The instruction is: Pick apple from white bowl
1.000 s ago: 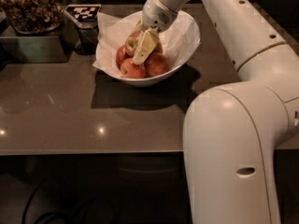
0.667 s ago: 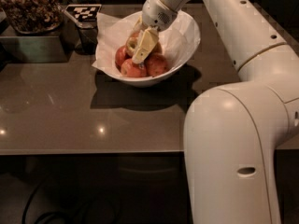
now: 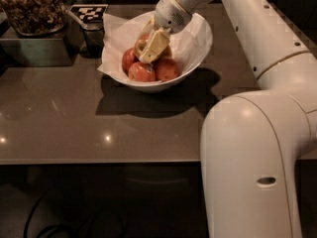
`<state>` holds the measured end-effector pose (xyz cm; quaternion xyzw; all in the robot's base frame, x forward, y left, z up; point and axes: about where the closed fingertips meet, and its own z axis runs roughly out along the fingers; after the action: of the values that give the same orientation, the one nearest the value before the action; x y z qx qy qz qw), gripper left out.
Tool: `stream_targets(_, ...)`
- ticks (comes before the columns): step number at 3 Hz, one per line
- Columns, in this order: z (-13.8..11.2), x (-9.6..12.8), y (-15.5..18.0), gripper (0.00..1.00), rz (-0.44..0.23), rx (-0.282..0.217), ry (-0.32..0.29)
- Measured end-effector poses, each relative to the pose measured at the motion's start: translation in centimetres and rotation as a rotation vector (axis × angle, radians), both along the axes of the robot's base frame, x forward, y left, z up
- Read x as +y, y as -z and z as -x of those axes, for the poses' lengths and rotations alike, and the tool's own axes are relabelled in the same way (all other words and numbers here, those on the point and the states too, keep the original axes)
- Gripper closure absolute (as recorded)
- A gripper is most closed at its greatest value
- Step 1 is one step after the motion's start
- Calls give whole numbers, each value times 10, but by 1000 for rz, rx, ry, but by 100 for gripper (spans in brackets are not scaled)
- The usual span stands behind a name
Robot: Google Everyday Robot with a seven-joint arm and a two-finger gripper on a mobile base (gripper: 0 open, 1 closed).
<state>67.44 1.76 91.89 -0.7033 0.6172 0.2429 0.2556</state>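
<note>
The white bowl (image 3: 198, 53), lined with crumpled white paper, stands on the dark table at the back middle. My gripper (image 3: 148, 47) is down inside it, reaching in from the upper right over the fruit. An orange-red apple (image 3: 167, 52) shows partly behind and to the right of the gripper, touching it, and is mostly hidden by it. Three deeper red apples lie in front: one at the left (image 3: 129, 58), one at the front (image 3: 142, 72) and one at the right (image 3: 168, 69).
A dark tray of nuts (image 3: 32, 9) stands at the back left on a dark box (image 3: 34, 51). A black-and-white marker tag (image 3: 89, 11) lies beside it, just left of the bowl. My white arm (image 3: 257, 148) fills the right side. The table's front edge (image 3: 99, 160) runs across the middle.
</note>
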Motion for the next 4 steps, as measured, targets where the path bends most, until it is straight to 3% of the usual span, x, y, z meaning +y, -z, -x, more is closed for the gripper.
stream_targets(2,7,-21,-19,100,-51,4,57)
stream_targets(3,22,-36,-40,100,-41,-8,90)
stream_targets(4,52,-56,-66,100,-71,4,140)
